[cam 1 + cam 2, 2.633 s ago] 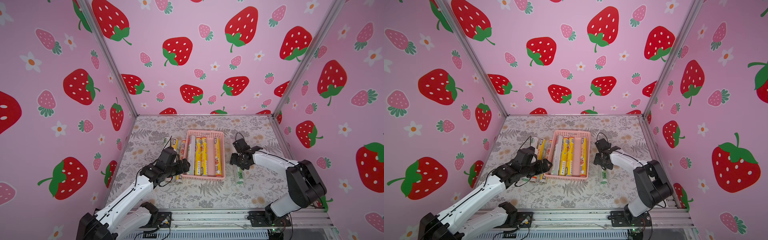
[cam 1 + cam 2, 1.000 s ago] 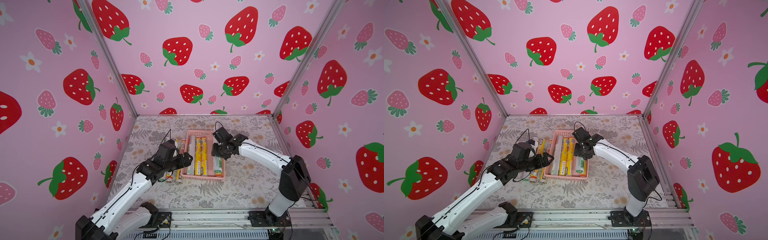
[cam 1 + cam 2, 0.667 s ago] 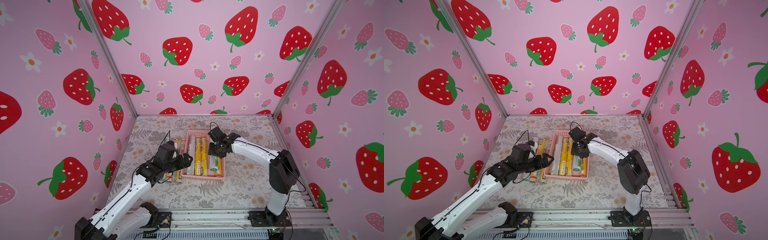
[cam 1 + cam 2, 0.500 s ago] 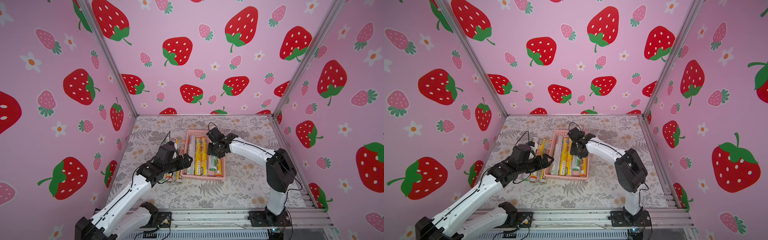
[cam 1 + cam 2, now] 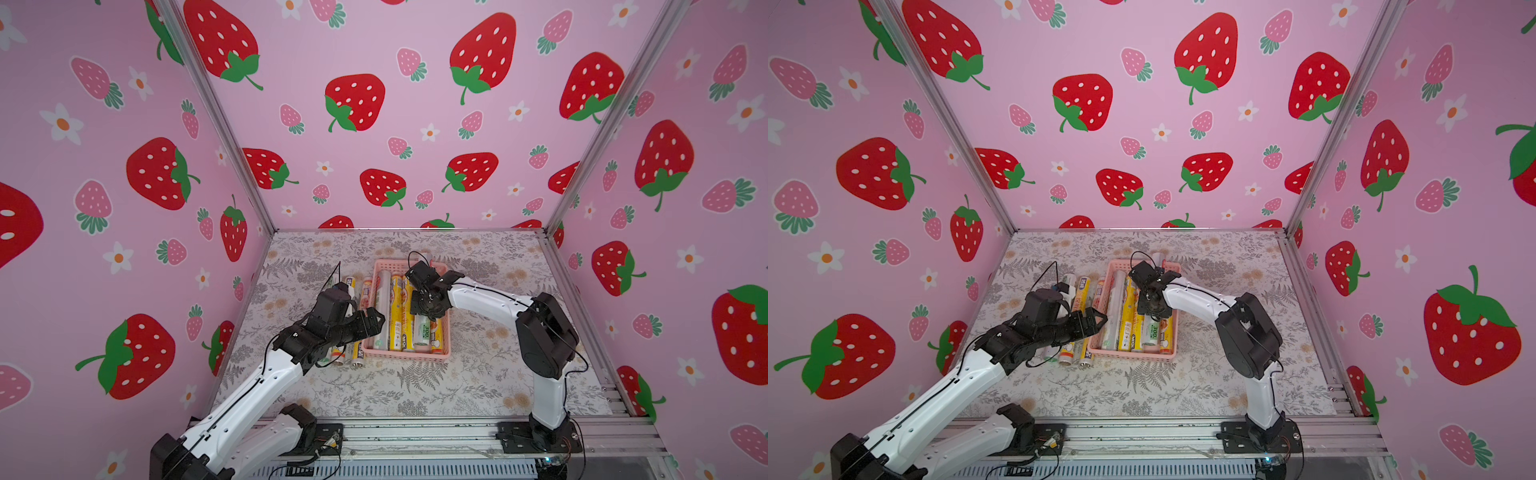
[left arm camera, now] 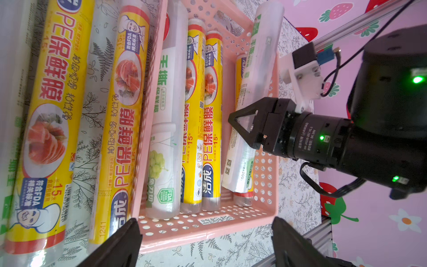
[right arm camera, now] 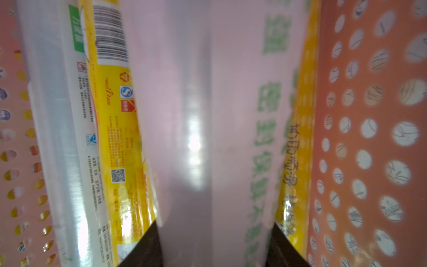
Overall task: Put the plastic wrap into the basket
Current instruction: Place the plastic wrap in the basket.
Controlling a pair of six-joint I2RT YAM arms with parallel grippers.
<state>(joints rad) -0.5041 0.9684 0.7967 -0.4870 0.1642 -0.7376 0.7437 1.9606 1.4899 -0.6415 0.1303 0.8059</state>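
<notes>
White green-printed roll [image 6: 261, 69] is clamped by right hand [image 5: 424, 307], slanted over pink basket [image 5: 405, 356], seemingly for lowering; left hand [image 5: 372, 322] is held wide, empty, above loose rolls [image 6: 53, 92].

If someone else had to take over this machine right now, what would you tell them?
Right gripper: shut on a white roll, tilted in the basket, far end poking over the rim; not yet released.
Left gripper: open, empty, by the basket's left wall.
Done: four rolls lie in the basket.
To do: lay this one flat, then move the three rolls on the table beside it.
</notes>
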